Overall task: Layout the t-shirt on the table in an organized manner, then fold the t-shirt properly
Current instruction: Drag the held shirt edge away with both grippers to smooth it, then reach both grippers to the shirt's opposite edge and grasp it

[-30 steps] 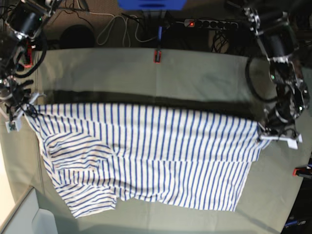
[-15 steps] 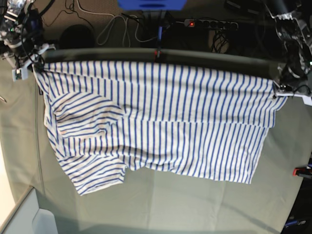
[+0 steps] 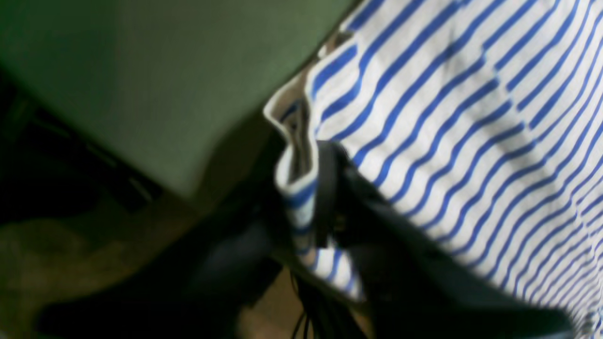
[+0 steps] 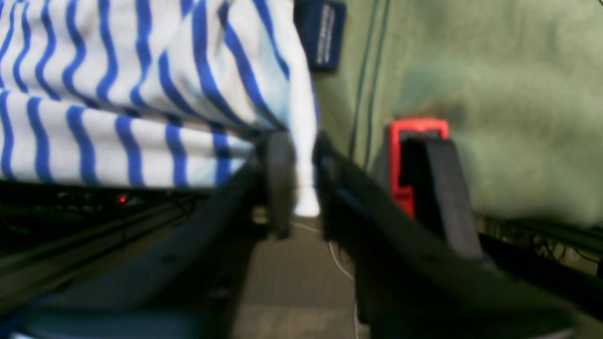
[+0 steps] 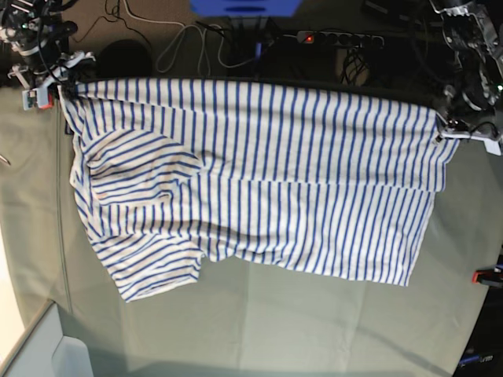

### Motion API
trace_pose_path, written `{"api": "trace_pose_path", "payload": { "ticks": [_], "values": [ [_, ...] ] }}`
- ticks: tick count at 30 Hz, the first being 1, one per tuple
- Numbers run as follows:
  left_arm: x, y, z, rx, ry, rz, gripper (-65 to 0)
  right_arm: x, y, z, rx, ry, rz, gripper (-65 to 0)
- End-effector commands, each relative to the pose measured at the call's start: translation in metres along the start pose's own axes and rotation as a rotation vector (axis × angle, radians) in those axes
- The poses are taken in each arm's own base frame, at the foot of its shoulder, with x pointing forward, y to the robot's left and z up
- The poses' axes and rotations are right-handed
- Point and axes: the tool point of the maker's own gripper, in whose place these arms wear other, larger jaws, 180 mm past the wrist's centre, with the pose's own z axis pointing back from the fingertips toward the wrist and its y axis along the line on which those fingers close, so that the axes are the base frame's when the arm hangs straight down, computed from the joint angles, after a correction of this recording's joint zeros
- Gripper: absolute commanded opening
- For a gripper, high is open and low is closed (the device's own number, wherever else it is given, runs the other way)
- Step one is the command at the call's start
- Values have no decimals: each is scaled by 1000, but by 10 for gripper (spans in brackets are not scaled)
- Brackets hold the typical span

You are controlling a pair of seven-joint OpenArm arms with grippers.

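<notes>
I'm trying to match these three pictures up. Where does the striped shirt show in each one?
Base view: the t-shirt spreads across the table, held at both far corners.
Left wrist view: upper right, its edge pinched in the left gripper.
Right wrist view: upper left, its edge pinched in the right gripper.
Shared landmark: the blue stripes.

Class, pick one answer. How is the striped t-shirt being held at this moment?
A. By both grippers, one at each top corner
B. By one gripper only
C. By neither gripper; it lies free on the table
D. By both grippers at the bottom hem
A: the right gripper and left gripper each pinch a far corner of the t-shirt, stretched between them over the table.
</notes>
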Motion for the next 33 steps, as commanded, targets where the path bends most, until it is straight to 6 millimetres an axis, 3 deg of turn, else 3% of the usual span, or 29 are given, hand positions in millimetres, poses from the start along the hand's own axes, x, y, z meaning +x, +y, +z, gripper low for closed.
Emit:
{"api": "trace_pose_path", "payload": {
  "ticks": [1, 4, 7, 10, 16, 18, 21, 27, 30, 33],
  "values": [
    [23, -6, 5, -13, -43, -15, -493, 12, -9, 4, -18, -41, 13, -440],
    [18, -9, 7, -20, 11, -20, -351, 14, -13, 5, -27, -51, 10, -306],
    [36, -7, 19, -19, -49, -2, -324, 26, -29, 17, -89, -115, -51, -240],
    [59, -13, 32, -31, -123, -2, -323, 52, -53, 33, -171, -215, -103, -235],
    [104, -41, 42, -86, -231, -21, -322, 124, -64, 16, -192, -370, -77, -233],
    [116, -48, 42, -100, -250, -18, -322, 139, -63, -1, -189, -355, -60, -233],
    [135, -64, 36, -133, -276, 20, -322, 181, -53, -44, -147, -330, -14, -232],
    [161, -86, 30, -189, -307, 62, -322, 236, -15, -127, 5, -246, 17, -231],
    [171, -97, 22, -219, -300, 97, -322, 258, -1, -153, 83, -214, 4, -231],
    [175, -105, 10, -237, -271, 136, -322, 269, 10, -166, 145, -238, -22, -231]
  ]
}}
